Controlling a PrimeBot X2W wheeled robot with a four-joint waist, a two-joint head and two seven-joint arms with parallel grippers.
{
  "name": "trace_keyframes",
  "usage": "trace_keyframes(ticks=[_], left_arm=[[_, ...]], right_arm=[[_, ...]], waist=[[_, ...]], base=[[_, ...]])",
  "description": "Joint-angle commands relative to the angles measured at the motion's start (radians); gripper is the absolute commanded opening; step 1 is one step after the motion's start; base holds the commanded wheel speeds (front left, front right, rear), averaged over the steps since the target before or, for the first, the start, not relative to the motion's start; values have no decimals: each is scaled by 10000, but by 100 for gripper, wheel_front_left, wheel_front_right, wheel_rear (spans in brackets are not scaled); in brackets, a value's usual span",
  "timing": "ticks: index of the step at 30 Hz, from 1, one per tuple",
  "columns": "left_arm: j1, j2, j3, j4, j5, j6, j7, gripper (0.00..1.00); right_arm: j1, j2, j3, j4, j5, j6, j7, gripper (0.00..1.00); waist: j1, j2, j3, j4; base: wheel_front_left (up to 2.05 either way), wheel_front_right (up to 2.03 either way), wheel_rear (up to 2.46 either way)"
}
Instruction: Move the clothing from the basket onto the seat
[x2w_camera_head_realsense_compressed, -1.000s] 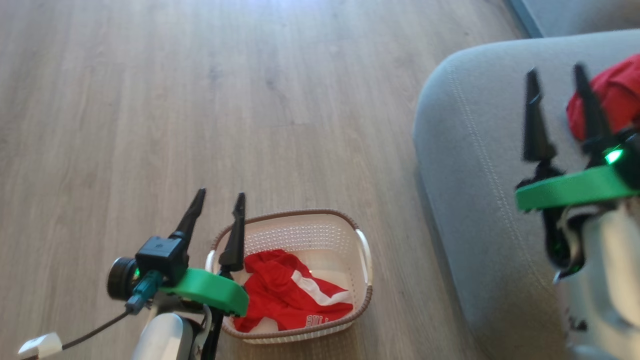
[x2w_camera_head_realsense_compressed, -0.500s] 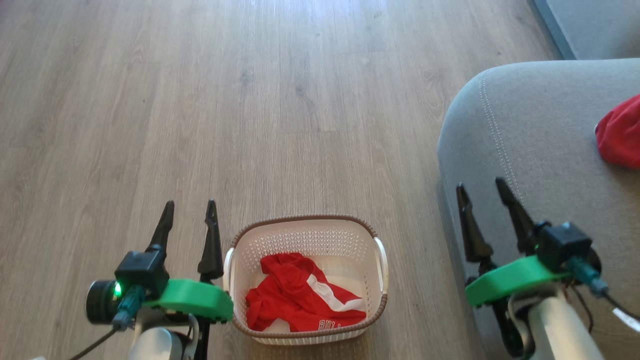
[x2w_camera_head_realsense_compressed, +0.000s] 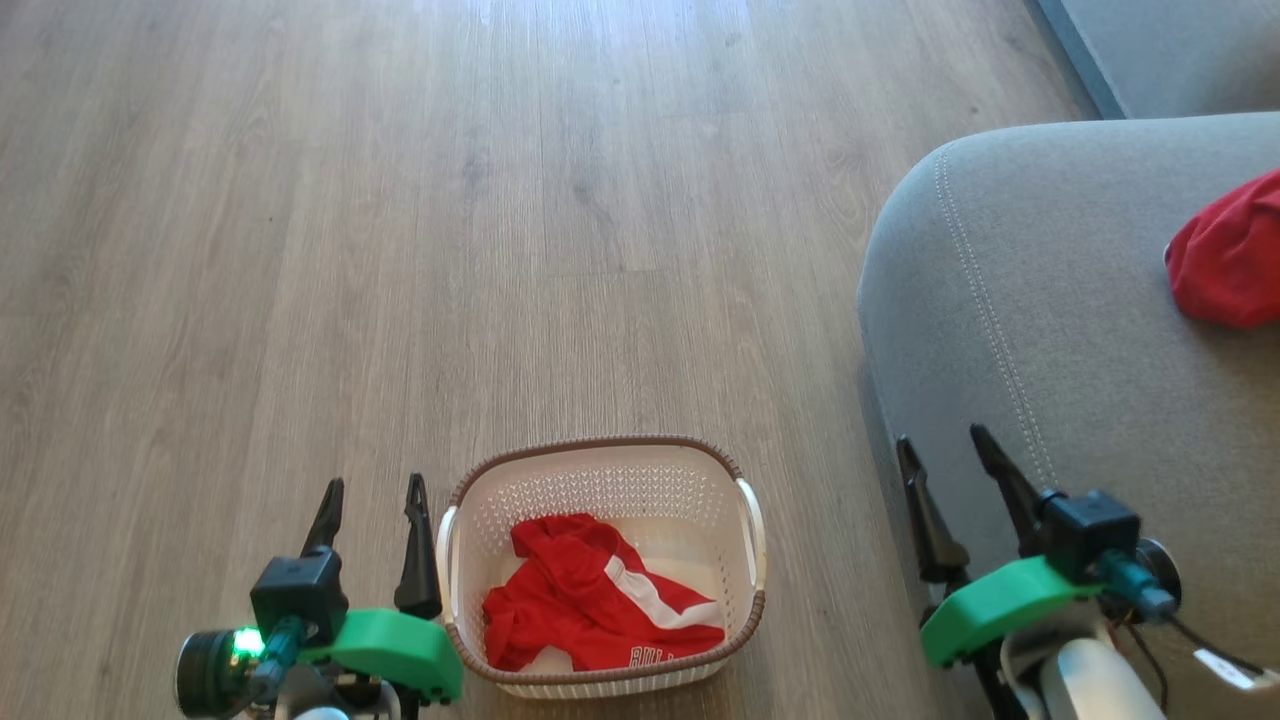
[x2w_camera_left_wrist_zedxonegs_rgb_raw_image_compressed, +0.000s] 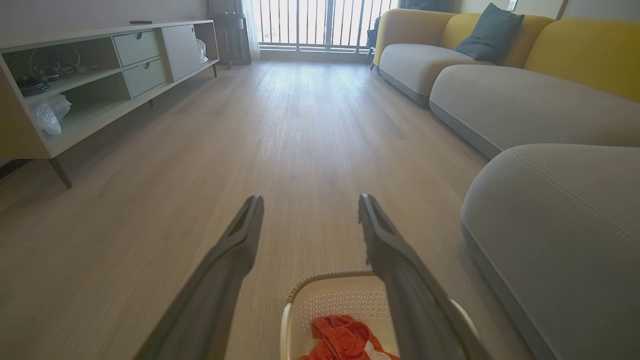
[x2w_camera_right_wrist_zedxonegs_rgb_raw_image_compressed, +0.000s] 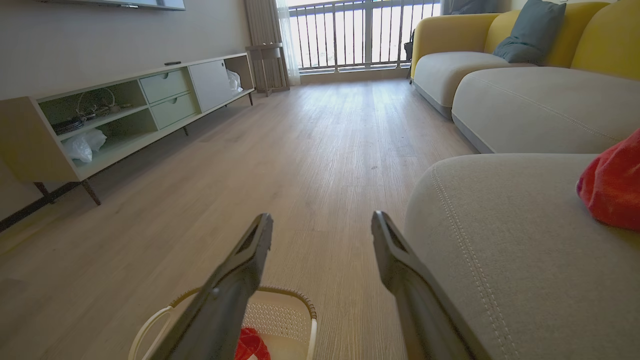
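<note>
With plain garment on seat and left gripper, right gripper open, empty, I'd next dip into basket for striped garment.

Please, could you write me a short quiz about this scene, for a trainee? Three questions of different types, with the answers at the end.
1. True or false: the basket is empty.
2. Which lies on the seat? A: the striped garment. B: the plain red garment.
3. Fill in: the left gripper and the right gripper both have their jaws ____.

Key: 1 false; 2 B; 3 open.
</note>
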Motion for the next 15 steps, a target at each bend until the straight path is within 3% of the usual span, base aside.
trace_keyframes(ticks=[1, 15], left_arm=[[-274, 11, 284, -285, 4, 79, -51, 100], [-271, 11, 232, -131, -22, 56, -51, 100]], right_arm=[[-52, 55, 245, -261, -150, -2, -53, 100], [-47, 56, 292, -202, -254, -2, -53, 100]], waist=[[1, -1, -4, 6], [1, -1, 111, 71]], base=[[0, 0, 0], [0, 0, 0]])
